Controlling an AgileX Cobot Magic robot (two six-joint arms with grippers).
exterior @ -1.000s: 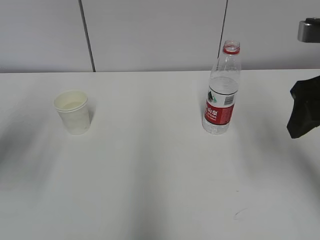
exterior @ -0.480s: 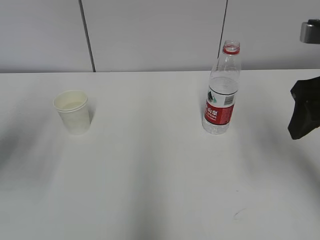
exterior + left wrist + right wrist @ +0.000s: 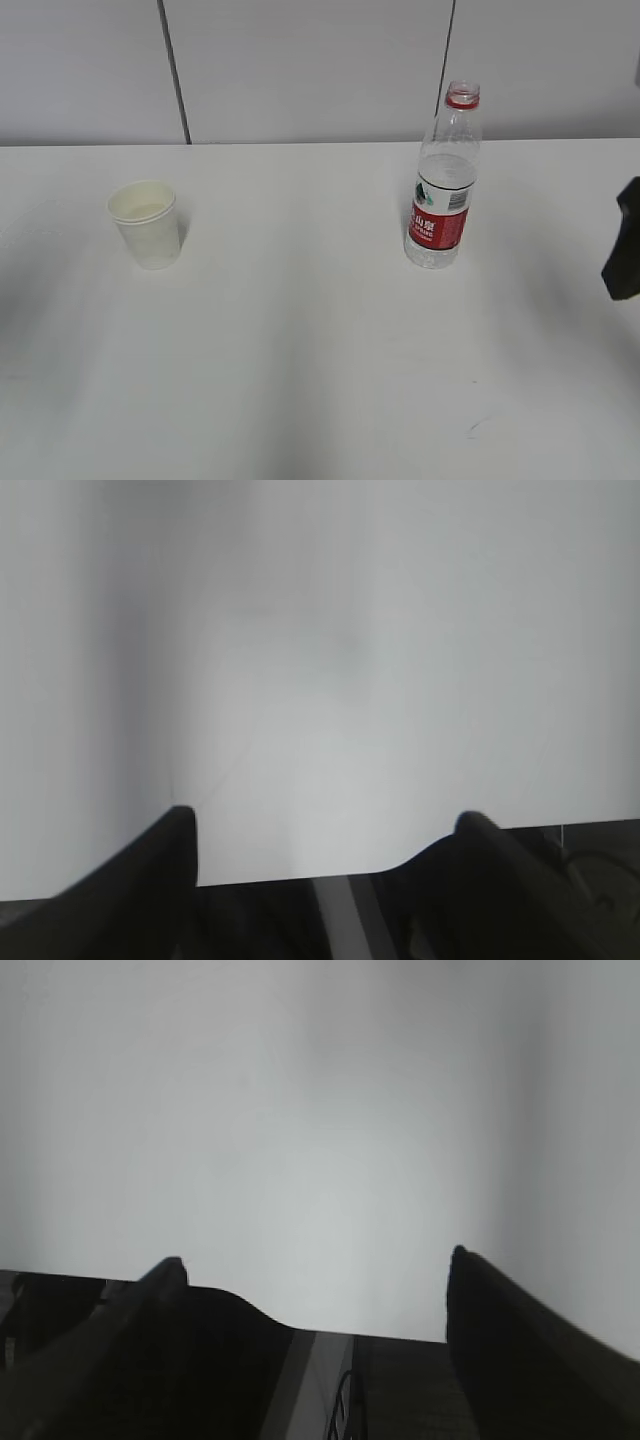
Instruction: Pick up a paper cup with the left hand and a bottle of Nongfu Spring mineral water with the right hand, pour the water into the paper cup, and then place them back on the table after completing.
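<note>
1. Judging by how things lie, the task looks finished or nearly so: the paper cup (image 3: 146, 222) stands upright on the left of the table (image 3: 300, 350) with what seems a little liquid in it, and the water bottle (image 3: 443, 180) stands upright, uncapped, right of the middle, well apart from the cup.
2. My left pincer (image 3: 325, 825) has its jaws spread wide with nothing between them; only bare tabletop and its near edge lie beneath.
3. My right pincer (image 3: 315, 1265) is likewise wide open and empty, hanging over the table's edge; in the outside view just a dark scrap of that arm shows at the right border.
4. If pouring is done, I need only keep both arms clear. If not, each pincer must reach forward, left to cup, right to bottle.
5. Nothing else stands on the table, so nothing blocks either path. The open bottle could tip if nudged.
</note>
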